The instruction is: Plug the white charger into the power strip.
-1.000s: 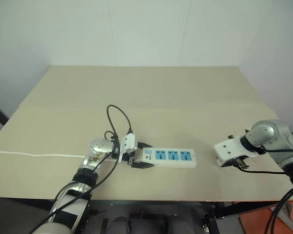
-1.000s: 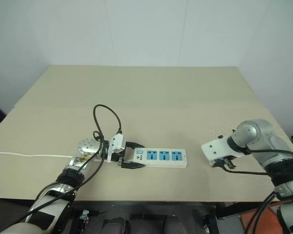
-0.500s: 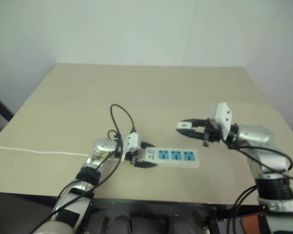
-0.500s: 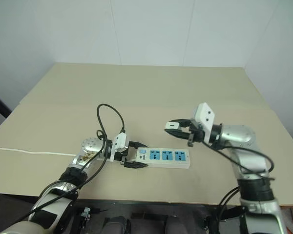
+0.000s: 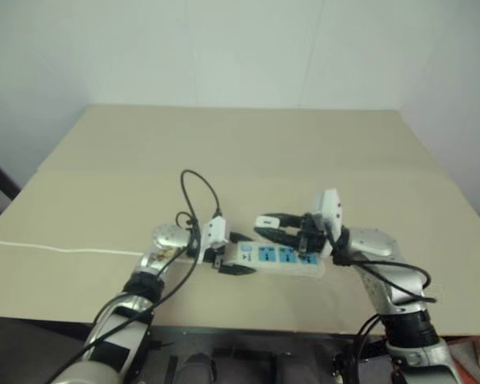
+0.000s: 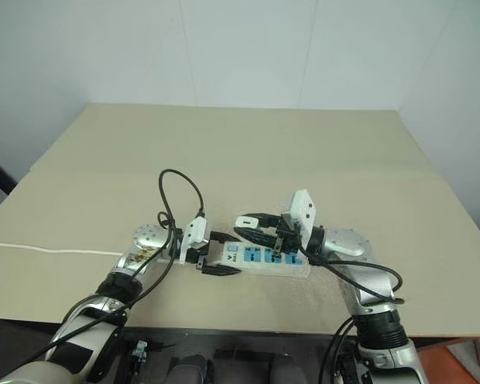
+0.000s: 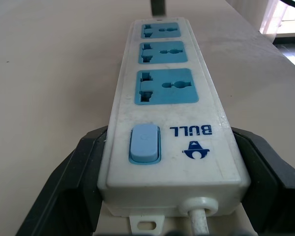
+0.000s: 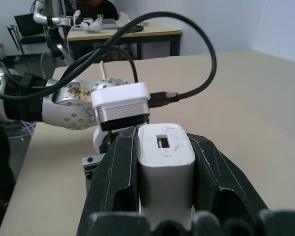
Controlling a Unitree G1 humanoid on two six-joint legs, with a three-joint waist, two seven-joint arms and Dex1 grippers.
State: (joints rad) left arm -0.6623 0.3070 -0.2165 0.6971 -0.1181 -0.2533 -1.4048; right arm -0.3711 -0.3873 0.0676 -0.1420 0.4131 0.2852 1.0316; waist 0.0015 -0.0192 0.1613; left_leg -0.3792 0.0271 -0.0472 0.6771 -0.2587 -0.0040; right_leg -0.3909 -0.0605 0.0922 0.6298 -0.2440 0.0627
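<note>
Left eye view. The strip (image 5: 274, 258) lies low of centre on the table (image 5: 240, 152), its switch end clamped between the wide-set fingers of the left gripper (image 5: 238, 254). The right gripper (image 5: 272, 226) reaches in from the right, level, above the strip's sockets, closed on the charger (image 5: 266, 220), which shows as a small white tip. The charger is not yet in a socket: the grasp and carry look done, alignment and push remain. Open table lies across the upper half of the frame; the near edge runs just below the strip, so room for moving is mostly upward in frame.

Right eye view. Same layout: the strip's cord (image 6: 48, 250) trails to the left edge, and a black cable (image 6: 180, 192) loops above the left wrist, near the path of the right gripper.

Left wrist view. All three blue sockets (image 7: 163, 86) stand empty; the switch (image 7: 144, 143) sits nearest, black fingers (image 7: 69, 182) flank both long sides of the strip.

Right wrist view. The charger fills the gap between the right fingers (image 8: 118, 182), port end facing up. Beyond it the left arm's wrist block and looped cable crowd the way ahead.
</note>
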